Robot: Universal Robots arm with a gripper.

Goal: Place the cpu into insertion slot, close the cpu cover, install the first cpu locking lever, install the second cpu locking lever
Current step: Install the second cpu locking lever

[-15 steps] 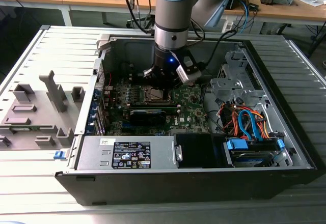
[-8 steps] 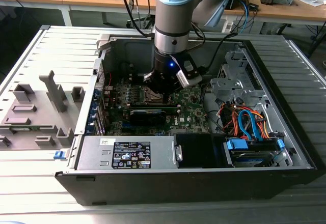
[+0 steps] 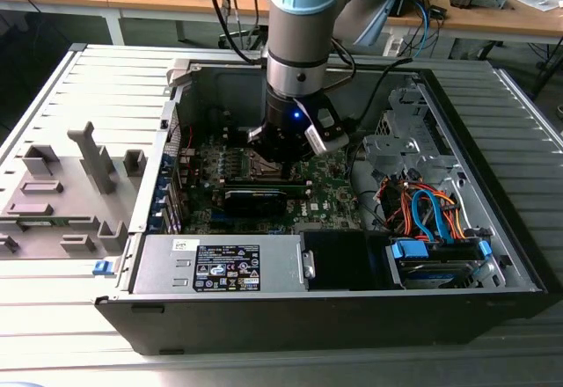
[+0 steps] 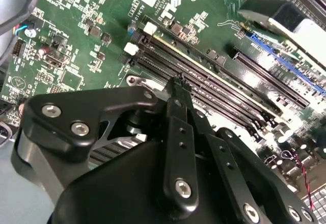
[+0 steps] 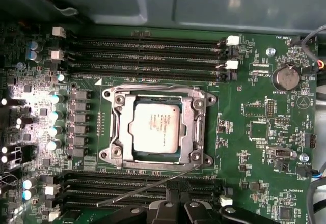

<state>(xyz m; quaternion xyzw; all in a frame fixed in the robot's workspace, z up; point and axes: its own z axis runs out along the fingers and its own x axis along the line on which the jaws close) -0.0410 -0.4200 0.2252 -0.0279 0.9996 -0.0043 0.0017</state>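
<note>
The cpu (image 5: 154,127), pale silver-beige, lies flat in the insertion slot, which it hides. The cpu cover (image 5: 196,124), a silver-grey frame, is down around it. One thin wire lever (image 5: 153,88) runs flat along the cover's far edge. A second wire lever (image 5: 135,193) slants away from the cover's near edge, across the memory slots toward my fingertips. My gripper (image 5: 175,198) is shut with its black fingers pressed together, their tips (image 4: 178,81) just over the board beside the socket. In the exterior view the gripper (image 3: 280,160) reaches down into the open computer case.
Long black memory slots (image 5: 147,51) flank the socket on two sides. A black card (image 3: 255,200) stands in front of the gripper, with the power supply (image 3: 220,264) nearer and bundled cables (image 3: 431,211) on the exterior view's right. A grey fixture (image 3: 62,193) sits outside the case.
</note>
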